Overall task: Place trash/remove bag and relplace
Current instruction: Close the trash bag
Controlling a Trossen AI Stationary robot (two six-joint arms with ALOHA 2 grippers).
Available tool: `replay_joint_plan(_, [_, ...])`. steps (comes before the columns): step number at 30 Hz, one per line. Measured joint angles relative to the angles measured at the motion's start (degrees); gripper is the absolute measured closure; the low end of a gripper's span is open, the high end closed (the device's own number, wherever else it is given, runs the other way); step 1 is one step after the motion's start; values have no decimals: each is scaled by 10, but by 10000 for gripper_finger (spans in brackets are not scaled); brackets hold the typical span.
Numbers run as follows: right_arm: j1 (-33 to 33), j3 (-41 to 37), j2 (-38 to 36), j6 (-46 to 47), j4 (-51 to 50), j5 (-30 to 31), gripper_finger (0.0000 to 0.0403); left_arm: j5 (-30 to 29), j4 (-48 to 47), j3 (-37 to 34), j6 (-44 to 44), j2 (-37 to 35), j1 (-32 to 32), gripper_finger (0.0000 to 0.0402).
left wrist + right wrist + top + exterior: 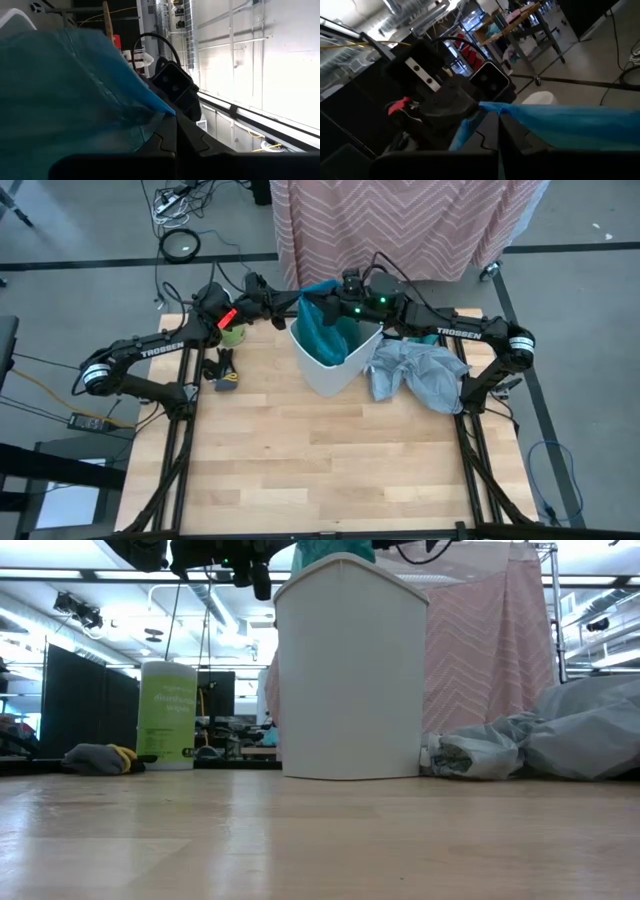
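Only overhead: both grippers (300,302) gripping bag (325,330)

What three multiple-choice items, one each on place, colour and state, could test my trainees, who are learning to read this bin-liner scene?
1. Where does the crumpled pale grey plastic bag lie?
A. inside the bin
B. on the table beside the white plastic bin, on the right arm's side
C. on the floor

2. What colour is the thin plastic liner at the bin's mouth?
A. teal
B. black
C. red

3. How do the left gripper and right gripper stand?
A. both parked at the table's edge
B. one inside the bin
C. both shut on the liner above the bin

Answers: 1 B, the high view shows it right of the bin; 2 A, teal in every view; 3 C, both wrist views show fingers pinching plastic.
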Motion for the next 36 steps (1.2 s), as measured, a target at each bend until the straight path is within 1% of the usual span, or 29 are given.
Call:
replay_joint_plan(5, [4,0,1,0,-1,-6,403,-14,-10,0,1,0,0,400])
replay_joint_plan(11, [5,0,3,0,-6,-10,403,-15,-13,0,3,1,0,400])
replay_joint_plan(17, [8,0,3,0,-35,-14,403,-28,-12,0,3,1,1,400])
replay_joint_plan(22, [12,-1,21,3,-25,-20,403,-29,-12,0,4,1,0,400])
replay_joint_plan(29, [18,0,58,31,-7,-46,403,-29,-11,0,4,1,0,400])
replay_joint_plan(36, [19,0,68,40,-9,-52,403,-29,4,0,1,1,3,400])
